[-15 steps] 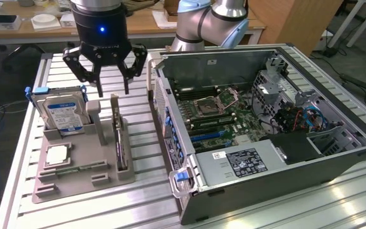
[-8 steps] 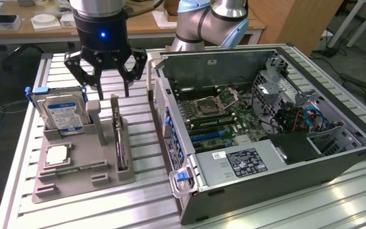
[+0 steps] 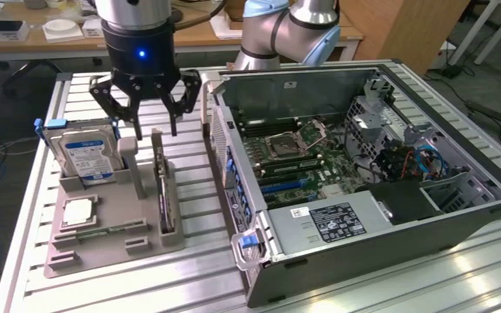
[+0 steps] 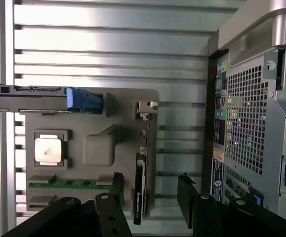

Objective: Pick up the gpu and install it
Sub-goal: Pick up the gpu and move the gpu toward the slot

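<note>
The gpu (image 3: 162, 192) stands on its long edge in a slot of the grey holder tray (image 3: 102, 244), a thin black card with a silver bracket at its far end. From the wrist view I look down on the gpu's (image 4: 140, 190) narrow top edge. My gripper (image 3: 154, 129) hangs open just above the card's far end, one finger on each side of it and apart from it. In the wrist view the card lies between the fingertips (image 4: 116, 183), closer to one of them than to the middle of my gripper (image 4: 151, 190).
The tray also holds a silver hard drive (image 3: 85, 156) upright, a processor chip (image 3: 76, 212) and a green memory stick (image 3: 102, 229). The open computer case (image 3: 459, 215) lies on the exterior view's right with its motherboard (image 3: 299, 163) exposed, close beside the tray.
</note>
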Motion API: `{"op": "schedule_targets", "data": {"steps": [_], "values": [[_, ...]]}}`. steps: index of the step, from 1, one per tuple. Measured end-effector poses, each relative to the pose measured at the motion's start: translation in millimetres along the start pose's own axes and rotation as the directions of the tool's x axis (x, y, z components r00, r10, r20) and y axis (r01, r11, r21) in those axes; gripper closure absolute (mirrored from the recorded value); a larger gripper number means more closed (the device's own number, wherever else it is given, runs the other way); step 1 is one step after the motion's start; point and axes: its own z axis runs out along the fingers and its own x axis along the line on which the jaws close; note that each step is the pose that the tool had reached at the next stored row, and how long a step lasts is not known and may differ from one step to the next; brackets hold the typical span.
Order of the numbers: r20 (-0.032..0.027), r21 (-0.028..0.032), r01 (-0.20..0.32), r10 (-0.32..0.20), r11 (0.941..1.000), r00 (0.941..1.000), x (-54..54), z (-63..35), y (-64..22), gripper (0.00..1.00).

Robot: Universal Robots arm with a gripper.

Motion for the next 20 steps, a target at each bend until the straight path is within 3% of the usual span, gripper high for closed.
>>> {"op": "schedule_targets", "data": {"steps": [20], "values": [[0.0001, -0.0001, 0.000, 0.000, 1.0000, 1.0000, 0.4, 11.7, -6.5, 0.44]]}}
